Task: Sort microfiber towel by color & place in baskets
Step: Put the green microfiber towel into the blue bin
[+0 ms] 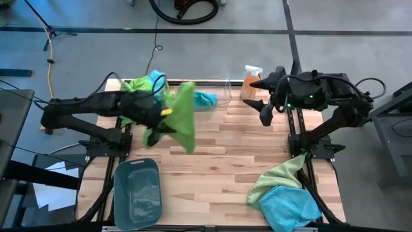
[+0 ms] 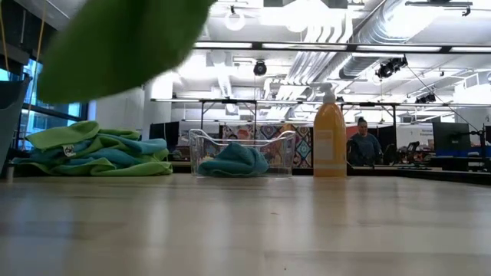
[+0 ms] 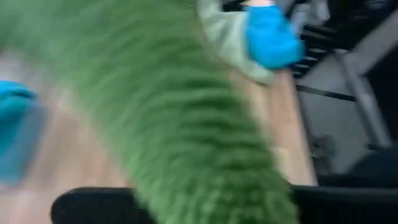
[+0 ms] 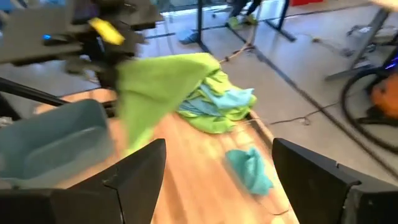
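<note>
A lime green towel (image 1: 183, 116) is held clenched in the left gripper (image 1: 161, 116) fingers – right gripper (image 1: 267, 106) fingers released – and carriage to the teal-grey basket (image 1: 136, 193) is judged next.

Lime green microfiber towel (image 1: 185, 116) aloft — a turquoise blue cloth (image 1: 206, 99) in the clear bin (image 2: 242, 152); opaque teal-grey bin (image 1: 136, 193); orange spray bottle (image 2: 329, 140).

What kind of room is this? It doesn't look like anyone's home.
Probably a lab or workshop in an open-plan industrial space. Bare ducts and pipes run under the ceiling, rows of workbenches stand behind the table, and cables trail over the concrete floor.
</note>
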Robot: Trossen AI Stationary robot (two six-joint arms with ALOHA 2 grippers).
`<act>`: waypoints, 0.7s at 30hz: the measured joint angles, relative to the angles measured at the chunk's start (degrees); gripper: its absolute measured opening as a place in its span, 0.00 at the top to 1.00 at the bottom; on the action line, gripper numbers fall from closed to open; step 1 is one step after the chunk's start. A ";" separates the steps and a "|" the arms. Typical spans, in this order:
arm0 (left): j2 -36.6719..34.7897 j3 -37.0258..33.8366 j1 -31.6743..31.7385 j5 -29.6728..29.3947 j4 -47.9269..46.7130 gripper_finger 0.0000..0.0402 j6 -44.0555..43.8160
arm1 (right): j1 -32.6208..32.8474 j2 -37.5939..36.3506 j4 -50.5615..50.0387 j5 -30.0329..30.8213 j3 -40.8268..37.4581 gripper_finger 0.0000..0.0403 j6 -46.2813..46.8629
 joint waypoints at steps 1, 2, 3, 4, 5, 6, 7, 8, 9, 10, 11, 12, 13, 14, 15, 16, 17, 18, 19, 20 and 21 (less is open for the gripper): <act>-1.10 0.00 -2.07 0.17 -0.07 1.00 -1.28 | 0.00 0.04 -0.07 0.95 -0.20 0.28 -0.67; -2.03 0.00 -4.36 0.22 -0.18 1.00 -2.69 | 0.00 0.05 0.07 1.55 -0.49 0.28 -1.24; -2.89 0.01 -6.99 0.31 -0.46 1.00 -4.25 | -0.07 0.05 0.34 2.30 -0.86 0.28 -1.54; -3.58 0.00 -9.68 0.35 -0.71 1.00 -5.82 | -0.43 0.05 0.48 2.66 -1.12 0.28 -2.05; -4.10 0.02 -12.59 0.27 -0.96 1.00 -7.73 | -0.78 0.05 0.42 2.64 -1.40 0.28 -2.34; -4.32 0.04 -15.62 -0.41 -1.60 1.00 -9.81 | -1.12 0.05 0.40 2.58 -1.72 0.28 -2.42; -4.31 0.04 -18.58 -1.40 -2.87 1.00 -12.10 | -1.52 0.05 0.42 2.53 -2.01 0.28 -2.39; -4.19 0.04 -21.61 -2.62 -4.67 1.00 -14.65 | -1.95 0.05 0.48 2.53 -2.41 0.28 -2.35; -3.91 0.04 -24.62 -3.68 -6.65 1.00 -17.03 | -2.33 0.05 0.65 2.53 -2.90 0.28 -2.35; -3.43 0.04 -27.42 -4.12 -8.64 1.00 -19.40 | -2.65 0.05 0.99 2.51 -3.44 0.28 -2.37; -2.87 0.04 -30.04 -4.24 -10.59 1.00 -21.76 | -3.00 0.08 1.08 2.47 -3.95 0.28 -2.41; -2.14 0.04 -32.59 -4.31 -12.46 1.00 -24.19 | -3.32 0.10 1.03 2.37 -4.38 0.28 -2.43; -1.34 0.04 -35.07 -4.20 -14.08 1.00 -26.58 | -3.59 0.10 1.02 2.19 -4.71 0.28 -2.43; -0.63 0.04 -37.47 -3.69 -15.50 1.00 -28.76 | -3.85 0.11 1.13 1.92 -5.01 0.28 -2.45; 0.09 0.04 -39.85 -3.29 -16.86 1.00 -30.37 | -4.17 0.14 1.36 1.34 -5.35 0.28 -2.43; 0.86 0.04 -42.01 -2.89 -18.56 1.00 -31.78 | -4.51 0.15 1.46 0.74 -5.66 0.28 -2.45; 1.79 0.04 -43.88 -2.67 -20.34 1.00 -32.98 | -4.78 0.20 1.50 0.37 -5.93 0.28 -2.45; 2.85 0.04 -45.58 -2.55 -22.27 1.00 -33.83 | -5.00 0.23 1.68 -0.06 -6.30 0.28 -2.45; 4.03 0.04 -46.86 -2.50 -24.08 1.00 -34.34 | -5.20 0.23 1.84 -0.23 -6.60 0.28 -2.45; 5.17 0.04 -47.91 -2.45 -25.38 1.00 -34.45 | -5.30 0.22 1.94 -0.23 -6.92 0.28 -2.44; 6.47 0.04 -48.73 -2.21 -26.07 1.00 -34.26 | -5.43 0.21 2.08 -0.23 -7.31 0.28 -2.45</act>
